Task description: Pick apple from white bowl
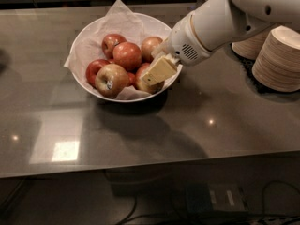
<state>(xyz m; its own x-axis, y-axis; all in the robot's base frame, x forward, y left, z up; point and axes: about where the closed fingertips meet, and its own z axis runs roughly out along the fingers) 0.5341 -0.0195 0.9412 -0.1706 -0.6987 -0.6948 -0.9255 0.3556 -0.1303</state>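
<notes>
The gripper (157, 72) reaches down over the near-right rim of the white bowl (157, 23) on the worktop (225, 121), angled to get at the apple (149, 86) directly beneath and apparently touching it, though whether it has closed I cannot tell.

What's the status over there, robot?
Gripper in bowl, right side. Apple under it, not yet lifted. Other apples packed alongside.

**Counted contents.** One white bowl (157, 20), lined with one sheet of crinkled paper (119, 18), is shown on one table (187, 121). Seven apples (127, 55) are counted. One of these, a yellowish apple (149, 86), is met by the one gripper (154, 76) at the bowl's right side. Two stacks of tan paper plates (279, 60) are seen.
</notes>
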